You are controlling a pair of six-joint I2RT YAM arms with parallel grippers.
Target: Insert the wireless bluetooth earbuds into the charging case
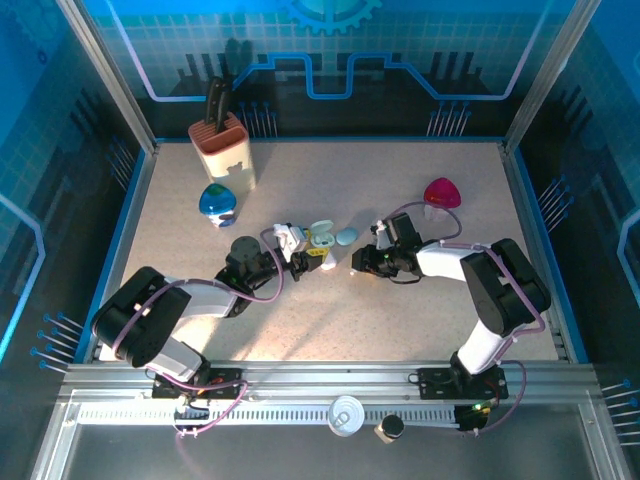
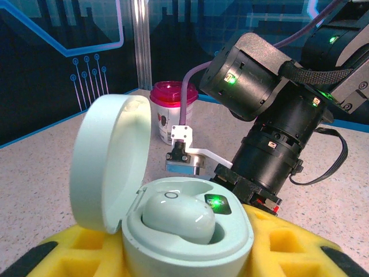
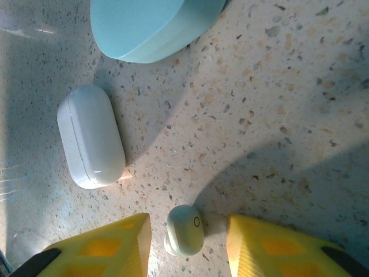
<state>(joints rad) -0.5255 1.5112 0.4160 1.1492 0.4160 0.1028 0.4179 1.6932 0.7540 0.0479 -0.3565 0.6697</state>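
A pale mint charging case (image 2: pixel 242 231) stands open between the yellow fingers (image 2: pixel 57 254) of my left gripper (image 2: pixel 184 257), which is shut on its base. The lid (image 2: pixel 109 161) is tipped up to the left. One mint earbud (image 2: pixel 179 216) sits in a well beside a green light. From above, the case (image 1: pixel 322 236) is at the table's middle with the left gripper (image 1: pixel 316 250) at it. A second mint earbud (image 3: pixel 185 228) lies on the table between the pads of my right gripper (image 3: pixel 185 242), which is open with a gap on each side. The right gripper (image 1: pixel 358 262) sits just right of the case.
A white pill-shaped case (image 3: pixel 91 137) and a pale blue pebble case (image 3: pixel 155 26) lie just beyond the loose earbud. A red-lidded jar (image 1: pixel 441 192) stands back right. At the back left are a knife block (image 1: pixel 222 145) and a blue object (image 1: pixel 217 202).
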